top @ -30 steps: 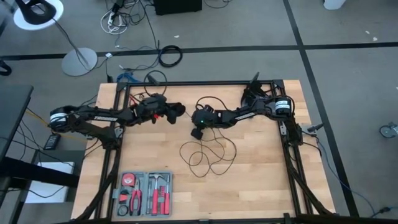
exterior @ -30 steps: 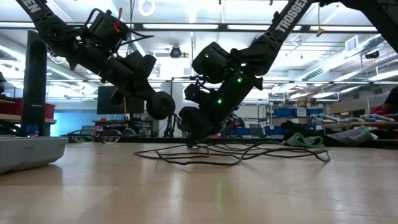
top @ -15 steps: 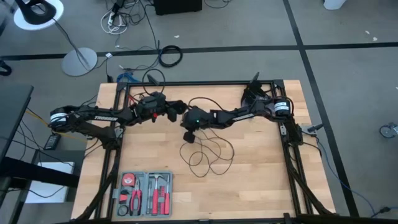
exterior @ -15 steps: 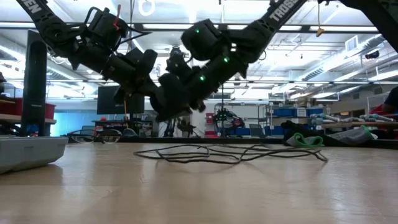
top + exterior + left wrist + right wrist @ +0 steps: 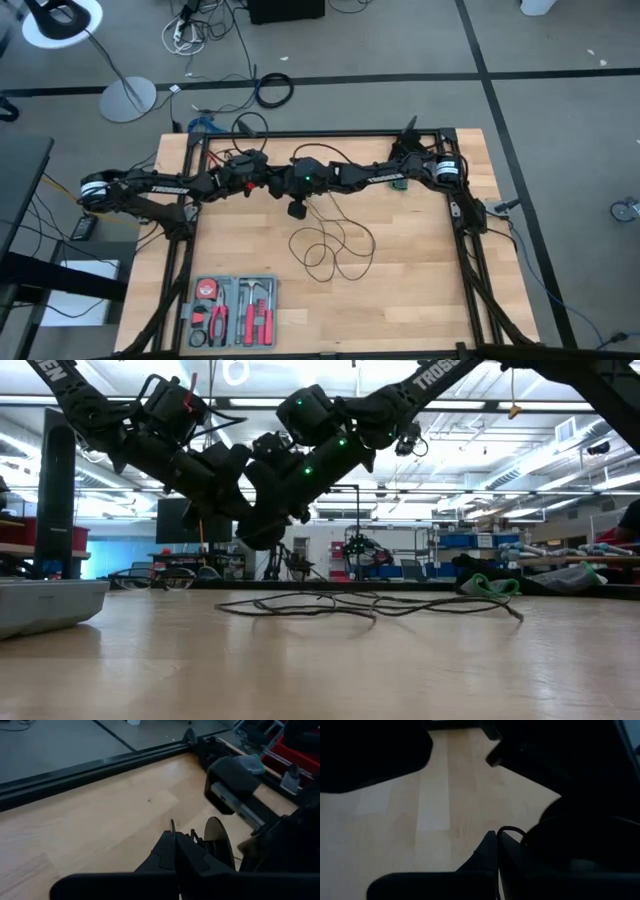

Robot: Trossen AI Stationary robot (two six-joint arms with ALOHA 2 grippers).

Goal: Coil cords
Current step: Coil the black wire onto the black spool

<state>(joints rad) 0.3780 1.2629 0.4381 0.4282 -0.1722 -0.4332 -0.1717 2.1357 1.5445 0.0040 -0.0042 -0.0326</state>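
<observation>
Coiling barely begun, judging by how things lie. Cord (image 5: 335, 245) sprawled in loose, uneven loops on the bench (image 5: 420, 290) near the middle, slack and flat on the wood in the low view, not gathered into any tidy ring. Left gripper (image 5: 272, 184) and right gripper (image 5: 290, 188) brought together above the far half of the bench, almost touching, well clear of the surface. Left gripper clenched, fingers pressed together in its wrist view, with a round dark disc (image 5: 218, 841) just beside them, part of the right gripper; cannot tell whether anything actually gripped. Right gripper likewise pinched closed, a thin black strand (image 5: 512, 831) curving just beside its tips. Left to do: nearly everything, loops to be gathered and stacked.
</observation>
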